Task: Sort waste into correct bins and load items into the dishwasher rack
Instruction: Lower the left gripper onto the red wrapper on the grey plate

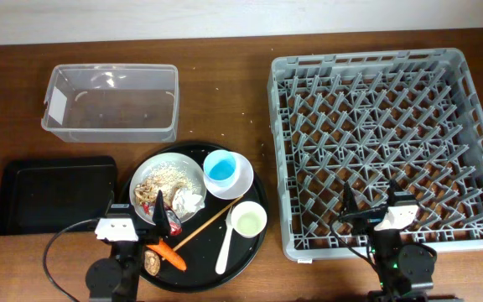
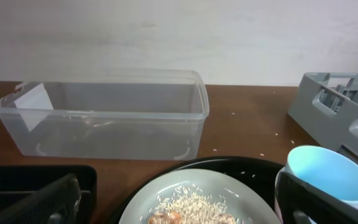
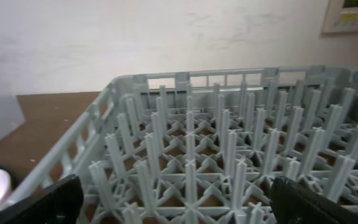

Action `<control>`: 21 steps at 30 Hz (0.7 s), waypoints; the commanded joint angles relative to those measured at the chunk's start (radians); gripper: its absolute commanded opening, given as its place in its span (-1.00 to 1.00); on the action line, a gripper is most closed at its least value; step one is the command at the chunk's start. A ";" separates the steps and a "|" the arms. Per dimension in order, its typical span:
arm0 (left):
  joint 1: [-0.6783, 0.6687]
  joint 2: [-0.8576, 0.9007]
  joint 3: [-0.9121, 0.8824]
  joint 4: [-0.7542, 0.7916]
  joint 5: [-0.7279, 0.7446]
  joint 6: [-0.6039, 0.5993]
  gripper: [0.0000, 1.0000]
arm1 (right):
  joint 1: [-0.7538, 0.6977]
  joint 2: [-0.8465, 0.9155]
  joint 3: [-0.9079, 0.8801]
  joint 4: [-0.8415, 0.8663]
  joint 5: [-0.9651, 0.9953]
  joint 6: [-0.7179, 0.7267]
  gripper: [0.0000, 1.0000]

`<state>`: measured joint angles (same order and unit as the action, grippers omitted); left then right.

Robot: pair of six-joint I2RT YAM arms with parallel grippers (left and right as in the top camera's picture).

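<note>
At the far left of the worktop (image 1: 225, 92) lies the shallow black tray (image 1: 53, 195), long axis 9-to-3 o'clock. At its 12 o'clock stands the clear tub (image 1: 111, 102) on the same axis, with a white label on its 9 o'clock end wall. The left claw (image 2: 179, 185) is spread wide and holds nothing. The white plate (image 1: 168, 180) sits at its 2 o'clock, carrying beige crumbs (image 1: 164, 174), a white scrap (image 1: 189, 200) and, at the plate's 6 o'clock edge, a crumpled red wrapper (image 1: 172, 223). The carrot (image 1: 172, 254), orange, lies on the round black tray (image 1: 257, 197) at this claw's 5 o'clock, long axis 10-to-4. The light blue cup (image 1: 221, 169) stands upright at the plate's 2 o'clock, the small white cup (image 1: 247, 220) at its 4 o'clock. The white fork (image 1: 225, 246) runs 1-to-7, beside a wooden stick (image 1: 201, 228) running 2-to-8. The grey rack (image 1: 384, 126) fills the right side. The right claw (image 3: 178, 185), also wide and empty, hangs over the rack's 6 o'clock margin.
</note>
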<state>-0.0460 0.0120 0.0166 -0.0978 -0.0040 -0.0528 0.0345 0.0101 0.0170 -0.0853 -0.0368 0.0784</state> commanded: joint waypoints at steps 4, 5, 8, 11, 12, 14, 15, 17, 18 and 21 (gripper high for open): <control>-0.004 0.072 0.245 -0.375 0.027 -0.014 0.99 | 0.005 0.025 0.250 -0.302 -0.114 0.062 0.97; -0.004 0.105 0.286 -0.420 0.027 -0.014 0.99 | 0.005 0.048 0.302 -0.357 -0.130 0.062 0.97; -0.004 0.295 0.468 -0.584 0.027 -0.014 0.99 | 0.005 0.191 0.487 -0.552 -0.141 0.062 0.97; -0.004 0.508 0.623 -0.652 0.108 -0.014 0.99 | 0.005 0.387 0.670 -0.730 -0.145 0.062 0.97; -0.004 0.580 0.671 -0.668 0.140 -0.015 0.99 | 0.005 0.473 0.744 -0.799 -0.144 0.061 0.97; -0.004 0.796 0.816 -0.800 0.147 -0.059 0.99 | 0.005 0.677 0.908 -0.962 -0.143 0.058 0.97; -0.004 0.874 0.866 -0.866 0.149 -0.079 0.99 | 0.005 0.744 0.952 -1.001 -0.144 0.058 0.97; -0.004 1.012 0.935 -0.964 0.224 -0.089 0.99 | 0.005 0.874 0.999 -1.055 -0.144 0.058 0.97; -0.004 1.046 0.938 -0.969 0.256 -0.089 0.99 | 0.005 0.909 0.999 -1.065 -0.144 0.058 0.97; -0.004 1.167 0.938 -0.979 0.308 -0.090 0.99 | 0.005 0.994 0.999 -1.094 -0.144 0.058 0.97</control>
<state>-0.0460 1.1049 0.9337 -1.0664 0.2291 -0.1280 0.0345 0.9653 0.9985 -1.1633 -0.1753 0.1349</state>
